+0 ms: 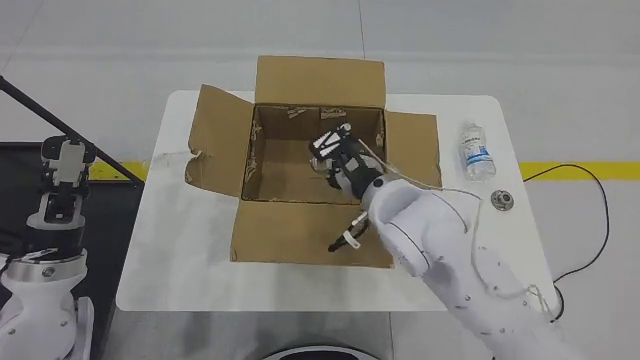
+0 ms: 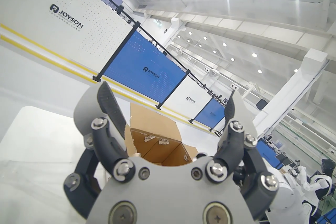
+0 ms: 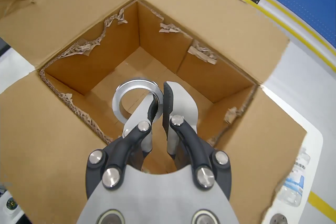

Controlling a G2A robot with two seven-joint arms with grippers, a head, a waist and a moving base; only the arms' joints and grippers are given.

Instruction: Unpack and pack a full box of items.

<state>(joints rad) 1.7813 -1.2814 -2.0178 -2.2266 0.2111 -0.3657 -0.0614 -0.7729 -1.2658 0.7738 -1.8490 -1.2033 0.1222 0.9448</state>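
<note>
Ring (image 3: pixel 118 107) of bare metal sat pinched at its rim in your right gripper (image 3: pixel 159 97), above the open cardboard box (image 3: pixel 65 70). You could expect it to be stiff, fairly heavy and slippery, so a rim hold suited it. Your right arm leaned in over the near flap. Your left gripper (image 2: pixel 168 104) gaped wide, tilted upward, well left of the box.

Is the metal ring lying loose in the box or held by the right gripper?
Held: the right gripper is shut on the metal ring, pinching its rim above the open cardboard box.
</note>
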